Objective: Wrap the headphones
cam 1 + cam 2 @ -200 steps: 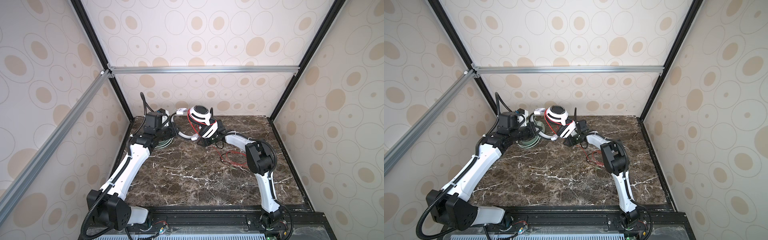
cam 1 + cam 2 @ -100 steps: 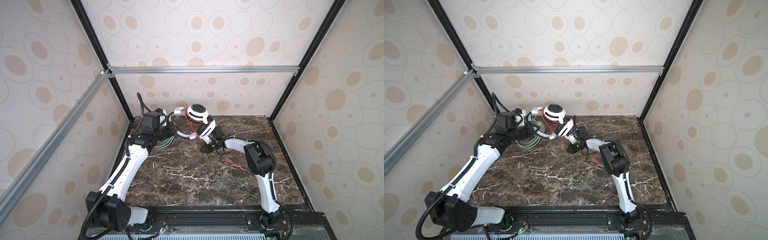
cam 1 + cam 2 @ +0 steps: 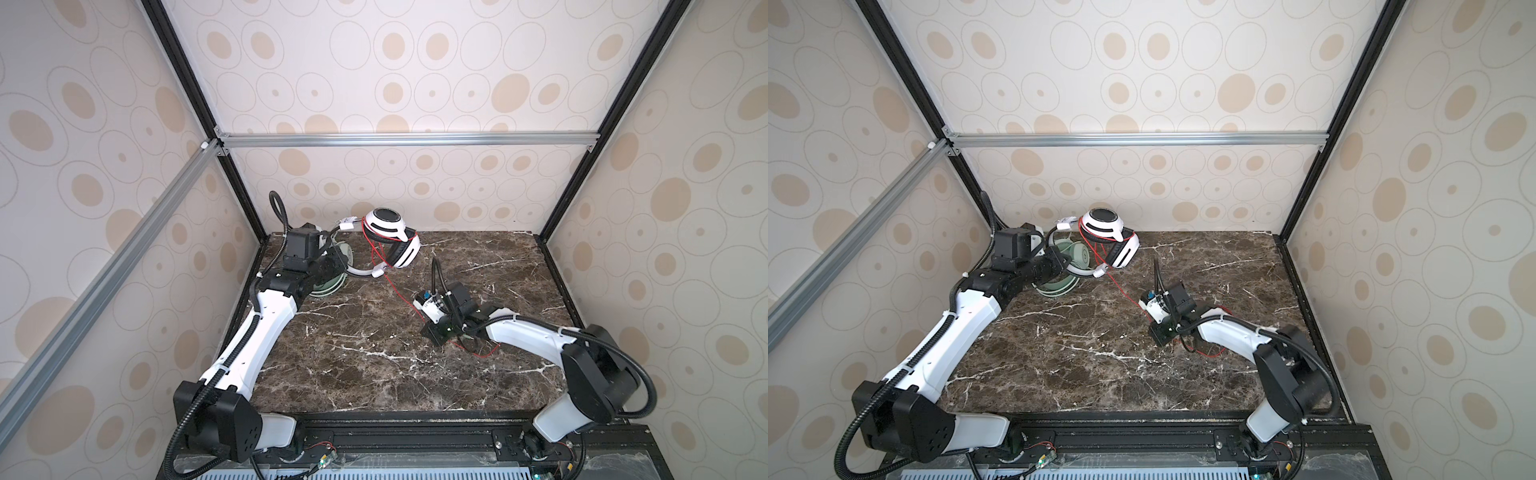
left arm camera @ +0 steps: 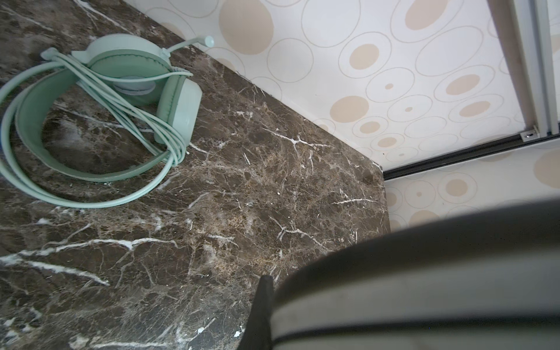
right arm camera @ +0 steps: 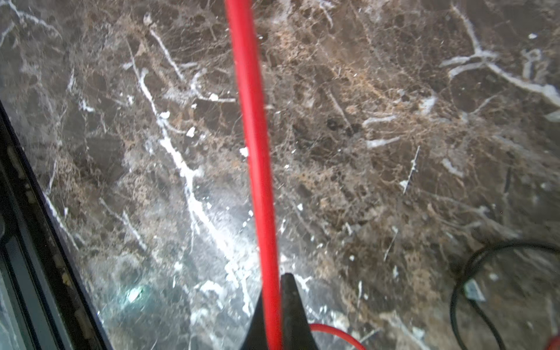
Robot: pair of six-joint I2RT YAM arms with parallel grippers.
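Both are gripping: left gripper (image 3: 338, 265) is clamping the white headset (image 3: 386, 220) by its band, right gripper (image 5: 272, 291) is pinching the red cable (image 5: 251, 121) above the table (image 3: 374, 374).

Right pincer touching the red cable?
Touching. The right wrist view shows the red cable running down into the shut right pincer, pinched between its fingers.
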